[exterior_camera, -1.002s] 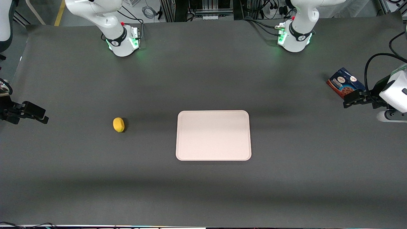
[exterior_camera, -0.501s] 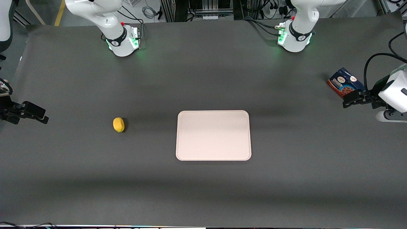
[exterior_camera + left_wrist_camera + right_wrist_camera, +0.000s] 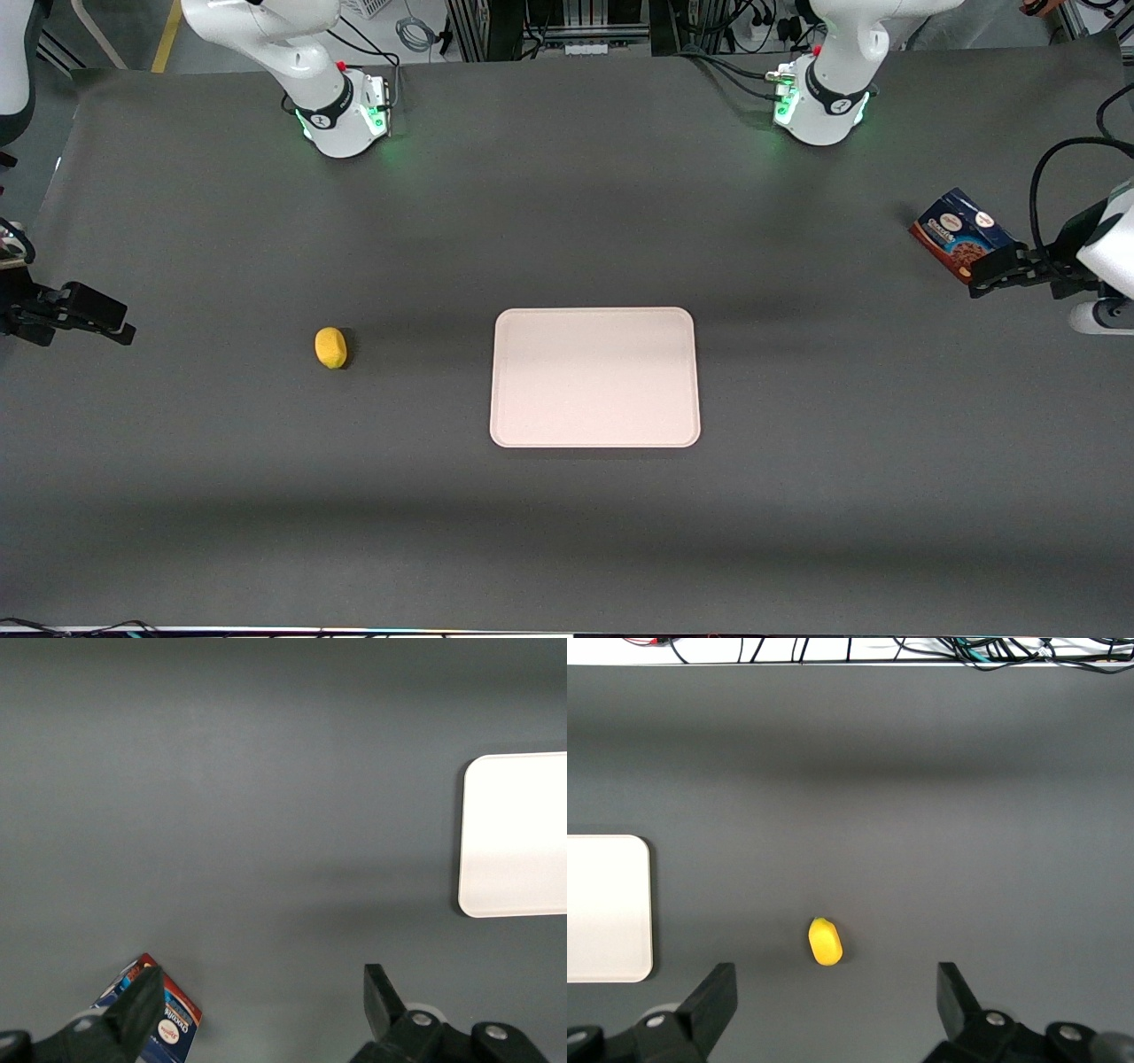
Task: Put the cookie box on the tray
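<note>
Quick count: one cookie box (image 3: pixel 959 235), sitting toward the working arm's end of the table (image 3: pixel 567 532). One tray (image 3: pixel 594 377), mid-table. One yellow lump (image 3: pixel 330 346), toward the parked arm's end. One working gripper (image 3: pixel 974 282), just beside the box, fingers spread wide, nothing btwn them. One table under it all. That's the lot: 1 of each.

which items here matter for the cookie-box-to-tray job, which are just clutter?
Job:
- cookie box, on the table toward the working arm's end
- tray, mid-table, nothing on it
- left gripper, open, beside the box

Clutter:
- small yellow lump
</note>
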Robot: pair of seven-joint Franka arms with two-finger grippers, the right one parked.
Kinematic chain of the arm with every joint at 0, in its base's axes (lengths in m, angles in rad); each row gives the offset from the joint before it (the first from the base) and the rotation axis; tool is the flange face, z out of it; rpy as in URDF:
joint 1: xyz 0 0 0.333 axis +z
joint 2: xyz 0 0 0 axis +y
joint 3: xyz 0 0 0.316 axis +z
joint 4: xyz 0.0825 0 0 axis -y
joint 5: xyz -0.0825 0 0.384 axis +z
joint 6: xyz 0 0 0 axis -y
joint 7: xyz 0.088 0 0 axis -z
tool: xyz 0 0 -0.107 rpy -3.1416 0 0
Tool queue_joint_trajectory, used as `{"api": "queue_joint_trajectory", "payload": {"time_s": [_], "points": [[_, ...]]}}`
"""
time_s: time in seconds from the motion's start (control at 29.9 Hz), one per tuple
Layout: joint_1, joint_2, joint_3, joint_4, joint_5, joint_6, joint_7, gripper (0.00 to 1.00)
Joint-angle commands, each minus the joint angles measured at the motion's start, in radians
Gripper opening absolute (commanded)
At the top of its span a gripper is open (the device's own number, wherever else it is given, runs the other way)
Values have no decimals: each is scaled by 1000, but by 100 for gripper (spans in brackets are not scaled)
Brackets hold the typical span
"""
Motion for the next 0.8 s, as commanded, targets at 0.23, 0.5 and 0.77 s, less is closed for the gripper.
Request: {"api": "queue_joint_trajectory", "payload": {"time_s": [0.23,0.5,0.77], "points": [[-5,8,-3,24,-12,-27,14,100],[3,5,-3,23,-15,-58,17,100],[4,-1,2,23,-9,-84,14,100]]}}
